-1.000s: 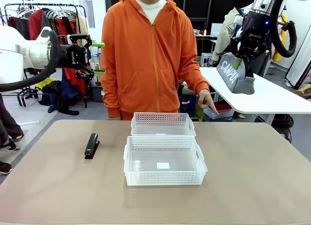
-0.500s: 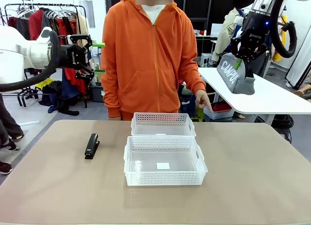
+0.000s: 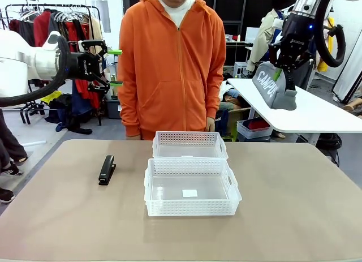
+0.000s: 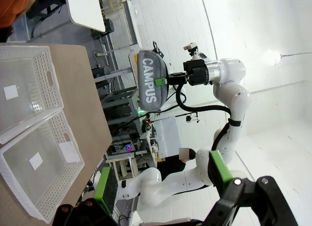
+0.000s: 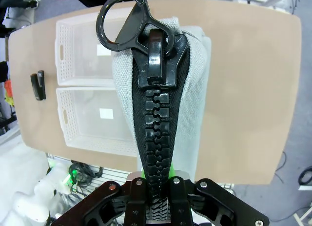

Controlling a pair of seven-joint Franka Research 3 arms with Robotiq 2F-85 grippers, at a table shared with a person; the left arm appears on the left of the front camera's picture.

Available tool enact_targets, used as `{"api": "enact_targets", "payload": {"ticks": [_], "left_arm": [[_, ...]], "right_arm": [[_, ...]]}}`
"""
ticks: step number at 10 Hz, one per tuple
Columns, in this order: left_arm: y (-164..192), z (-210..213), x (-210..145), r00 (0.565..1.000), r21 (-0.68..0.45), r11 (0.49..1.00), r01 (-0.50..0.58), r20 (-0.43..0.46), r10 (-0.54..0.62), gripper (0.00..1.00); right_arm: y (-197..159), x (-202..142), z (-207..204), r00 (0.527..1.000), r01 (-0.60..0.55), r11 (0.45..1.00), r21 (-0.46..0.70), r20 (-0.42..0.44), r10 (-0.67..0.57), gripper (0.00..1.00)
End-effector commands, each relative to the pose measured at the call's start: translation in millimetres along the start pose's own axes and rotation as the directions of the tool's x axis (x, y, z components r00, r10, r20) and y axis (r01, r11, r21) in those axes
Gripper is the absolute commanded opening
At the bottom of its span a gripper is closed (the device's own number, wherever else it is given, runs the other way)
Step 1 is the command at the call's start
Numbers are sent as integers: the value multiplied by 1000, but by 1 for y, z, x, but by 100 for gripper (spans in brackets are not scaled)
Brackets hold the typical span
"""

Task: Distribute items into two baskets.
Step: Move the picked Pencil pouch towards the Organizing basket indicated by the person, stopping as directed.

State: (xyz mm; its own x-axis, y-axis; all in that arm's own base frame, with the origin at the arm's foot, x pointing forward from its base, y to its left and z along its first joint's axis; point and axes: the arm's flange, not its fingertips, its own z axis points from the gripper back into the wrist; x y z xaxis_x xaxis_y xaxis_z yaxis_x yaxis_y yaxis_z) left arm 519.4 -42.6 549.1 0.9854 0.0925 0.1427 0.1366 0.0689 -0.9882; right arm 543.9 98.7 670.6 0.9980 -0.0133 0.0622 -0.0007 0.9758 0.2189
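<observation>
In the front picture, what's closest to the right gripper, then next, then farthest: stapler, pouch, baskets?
1. Pouch, held in the right gripper, up high.
2. Far basket and near basket, mid-table; too close to rank apart.
3. Stapler, table's left side.

The grey fabric pouch [image 3: 274,90] with white "CAMPUS" lettering hung in the air, high above the bench, to the right of the baskets. It was clamped at the middle of its long zip side in the right gripper [image 3: 283,69], and its black zip pull ring pointed toward the far side of the bench. The small black stapler [image 3: 106,170] lay closed on the bench, just left of the baskets and apart from them. The two white lattice-sided baskets stood empty at mid-bench, long sides touching: the near basket [image 3: 192,207] and the far basket [image 3: 189,138]. Each floor bore a small white sticker [image 5: 106,113].
</observation>
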Motion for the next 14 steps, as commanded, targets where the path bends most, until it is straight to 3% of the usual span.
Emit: {"api": "enact_targets", "payload": {"ticks": [1,14], "left_arm": [[-2,2,0,1000,-2,1000,2,2,-2,100],[-2,2,0,1000,-2,1000,2,2,-2,100]], "right_arm": [[1,-2,2,1000,-2,1000,-3,3,2,0],[1,-2,2,1000,-2,1000,-3,3,2,0]]}}
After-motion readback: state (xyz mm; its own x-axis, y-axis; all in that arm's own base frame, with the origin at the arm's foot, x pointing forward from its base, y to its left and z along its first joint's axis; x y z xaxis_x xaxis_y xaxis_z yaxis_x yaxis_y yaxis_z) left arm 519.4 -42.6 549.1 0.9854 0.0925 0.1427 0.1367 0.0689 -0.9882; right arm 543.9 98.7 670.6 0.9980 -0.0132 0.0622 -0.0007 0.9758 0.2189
